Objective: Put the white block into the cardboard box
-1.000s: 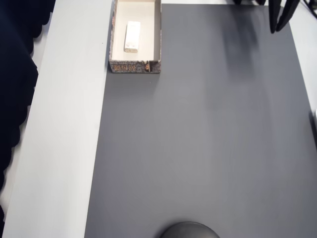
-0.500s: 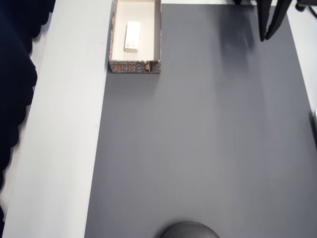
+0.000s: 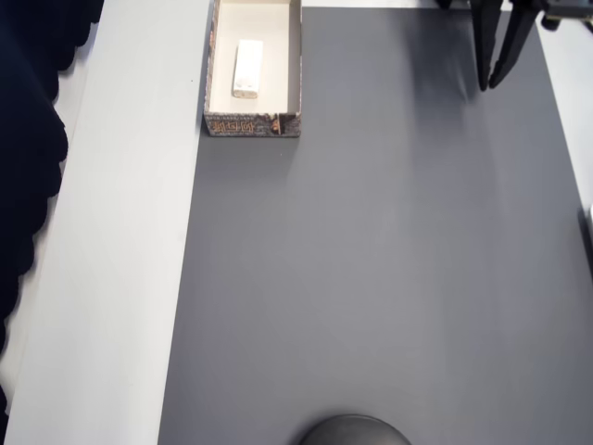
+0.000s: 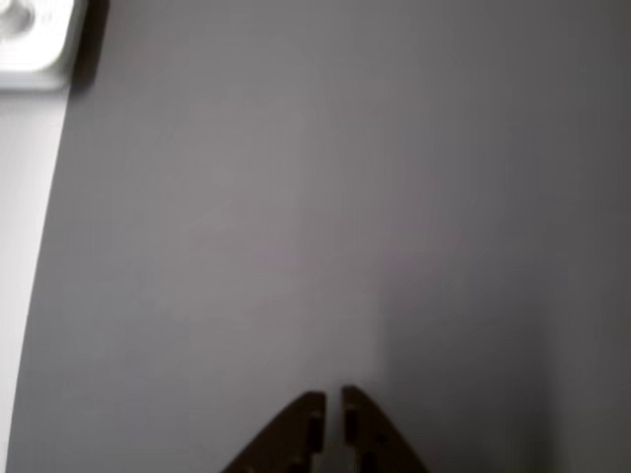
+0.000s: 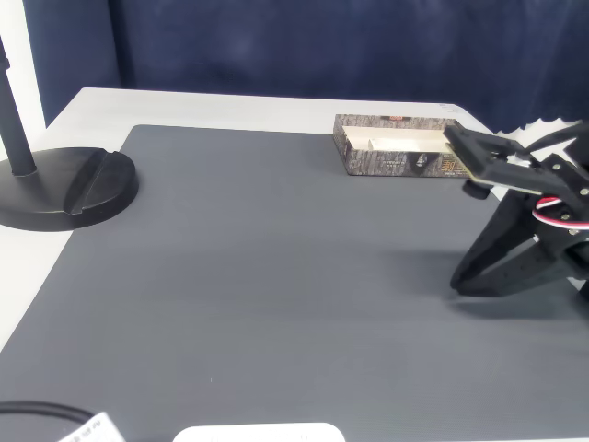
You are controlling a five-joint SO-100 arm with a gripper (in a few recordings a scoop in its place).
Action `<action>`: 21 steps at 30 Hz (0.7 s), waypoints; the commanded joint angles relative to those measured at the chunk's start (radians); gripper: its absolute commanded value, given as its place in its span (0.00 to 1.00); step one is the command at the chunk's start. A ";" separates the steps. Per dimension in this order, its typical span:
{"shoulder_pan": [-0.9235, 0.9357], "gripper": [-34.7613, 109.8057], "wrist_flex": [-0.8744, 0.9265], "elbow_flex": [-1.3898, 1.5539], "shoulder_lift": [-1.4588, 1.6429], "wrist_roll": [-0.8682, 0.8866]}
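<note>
White block (image 3: 247, 68) is lying inside cardboard box (image 3: 253, 123) at mat's (image 3: 371, 278) corner, while gripper (image 3: 488, 86), clenched and empty, is hovering well apart.

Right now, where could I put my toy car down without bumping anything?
The dark mat is bare across its whole middle, between the cardboard box at one far corner and the gripper at the other. The round black stand base borders the opposite end. It is crowded only inside the box, where the white block lies.
</note>
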 commanded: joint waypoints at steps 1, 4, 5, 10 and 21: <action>0.005 0.23 -0.021 0.002 0.034 -0.002; 0.005 0.23 -0.015 0.008 0.034 -0.002; 0.005 0.23 -0.009 0.011 0.034 -0.002; 0.005 0.23 0.026 0.025 0.034 -0.029; -0.008 0.23 0.064 0.044 0.035 -0.055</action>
